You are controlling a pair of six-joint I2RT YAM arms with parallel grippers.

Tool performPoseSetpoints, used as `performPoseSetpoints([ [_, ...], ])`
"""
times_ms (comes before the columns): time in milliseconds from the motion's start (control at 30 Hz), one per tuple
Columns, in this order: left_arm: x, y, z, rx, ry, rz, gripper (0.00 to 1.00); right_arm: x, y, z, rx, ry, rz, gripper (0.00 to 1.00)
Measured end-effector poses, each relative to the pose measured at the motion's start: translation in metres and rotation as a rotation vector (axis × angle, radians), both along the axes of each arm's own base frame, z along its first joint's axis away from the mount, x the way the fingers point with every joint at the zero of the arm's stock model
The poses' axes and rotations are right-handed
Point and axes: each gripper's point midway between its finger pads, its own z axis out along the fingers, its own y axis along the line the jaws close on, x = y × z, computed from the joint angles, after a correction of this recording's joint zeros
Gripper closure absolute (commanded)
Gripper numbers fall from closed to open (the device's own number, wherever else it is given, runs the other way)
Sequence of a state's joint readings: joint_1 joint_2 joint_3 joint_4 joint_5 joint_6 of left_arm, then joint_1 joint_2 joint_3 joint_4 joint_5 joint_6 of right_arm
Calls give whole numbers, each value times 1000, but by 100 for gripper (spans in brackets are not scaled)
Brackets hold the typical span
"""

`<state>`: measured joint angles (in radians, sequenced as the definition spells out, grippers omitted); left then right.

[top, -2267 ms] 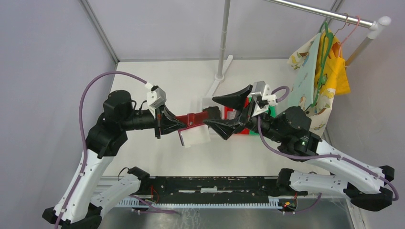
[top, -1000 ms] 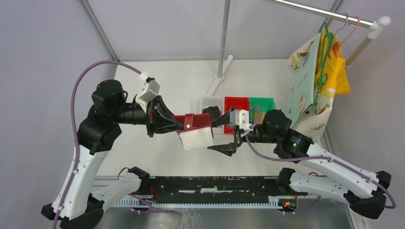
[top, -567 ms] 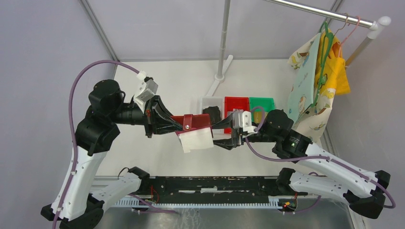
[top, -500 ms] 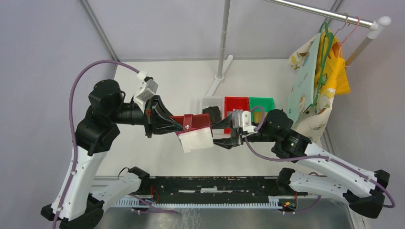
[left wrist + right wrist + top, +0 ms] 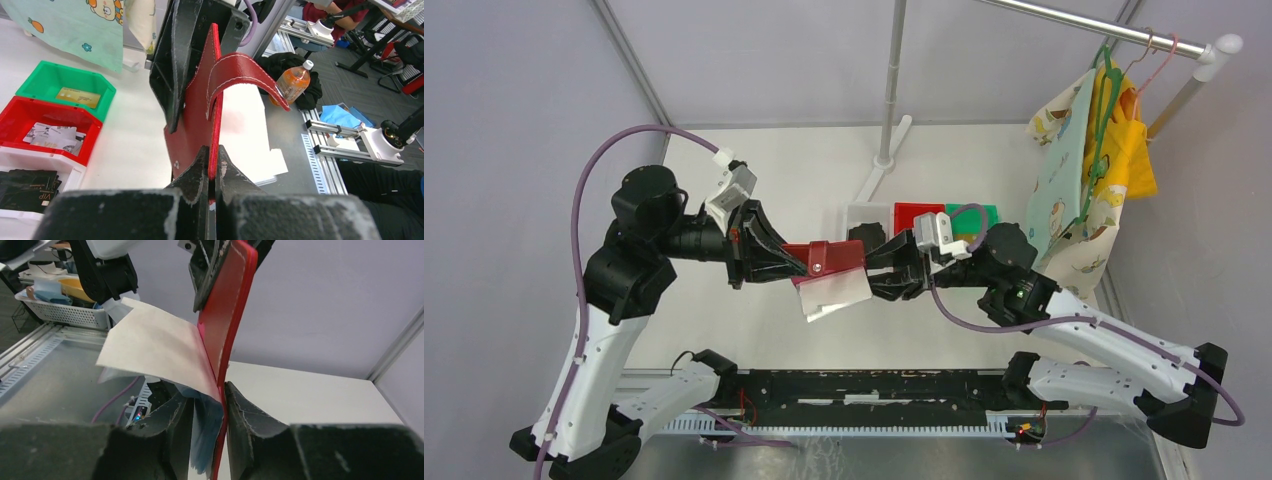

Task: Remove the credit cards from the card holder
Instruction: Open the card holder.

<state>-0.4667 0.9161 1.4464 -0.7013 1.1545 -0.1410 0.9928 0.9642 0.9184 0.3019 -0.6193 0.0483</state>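
Note:
The red card holder (image 5: 834, 255) hangs in the air between both arms, open, its pale inner flap (image 5: 834, 295) drooping below. My left gripper (image 5: 802, 265) is shut on its left edge (image 5: 200, 115), the red leather pinched between the fingertips (image 5: 211, 152). My right gripper (image 5: 876, 272) is closing on the opposite end; the red cover (image 5: 227, 300) and blue-grey lining sit between its fingers (image 5: 209, 390). Credit cards lie in the bins: a golden one (image 5: 77, 97), silvery ones (image 5: 50, 137), dark ones (image 5: 25, 182). No card shows in the holder.
White (image 5: 860, 213), red (image 5: 917, 211) and green (image 5: 980, 212) bins stand in a row behind my right wrist, partly hidden by it. A pole on a white foot (image 5: 889, 100) rises at the back. Cloth on hangers (image 5: 1089, 150) fills the back right.
My right gripper, wide open a second ago, has come down to the card holder's right end and is closing on it. The pale flap has tilted lower. The left arm has risen.

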Motion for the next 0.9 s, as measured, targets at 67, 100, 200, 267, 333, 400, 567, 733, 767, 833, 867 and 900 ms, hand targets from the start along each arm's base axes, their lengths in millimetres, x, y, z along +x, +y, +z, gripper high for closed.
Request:
performPoseSetpoints([
  [67, 0, 0, 0, 0, 1, -1, 98, -3, -1, 7, 26, 11, 17, 66],
  [100, 0, 0, -1, 1, 3, -2, 98, -5, -1, 11, 37, 15, 23, 66],
  [200, 1, -1, -4, 5, 12, -5, 98, -9, -3, 22, 78, 32, 42, 66],
  [267, 1, -1, -6, 8, 18, -5, 98, -12, -4, 29, 104, 40, 60, 69],
  [333, 1, -1, -7, 9, 21, -6, 98, -15, -4, 35, 126, 46, 76, 79],
  [400, 1, -1, -6, 8, 20, -8, 98, -16, -4, 39, 142, 54, 88, 92],
  [567, 1, -1, -7, 9, 20, -8, 78, -18, -2, 40, 146, 86, 110, 100],
  [733, 2, -1, -6, 9, 7, 2, 30, -17, -6, 42, 149, 105, 90, 100],
  [767, 3, 0, -8, 12, 3, 11, 27, -17, -8, 43, 151, 107, 84, 100],
  [833, 4, 1, -9, 21, -15, 26, 24, -17, -12, 47, 161, 109, 70, 100],
  [867, 4, 3, -10, 27, -32, 31, 22, -17, -14, 49, 166, 108, 63, 100],
  [900, 3, 4, -11, 33, -47, 34, 22, -17, -17, 51, 172, 108, 57, 100],
])
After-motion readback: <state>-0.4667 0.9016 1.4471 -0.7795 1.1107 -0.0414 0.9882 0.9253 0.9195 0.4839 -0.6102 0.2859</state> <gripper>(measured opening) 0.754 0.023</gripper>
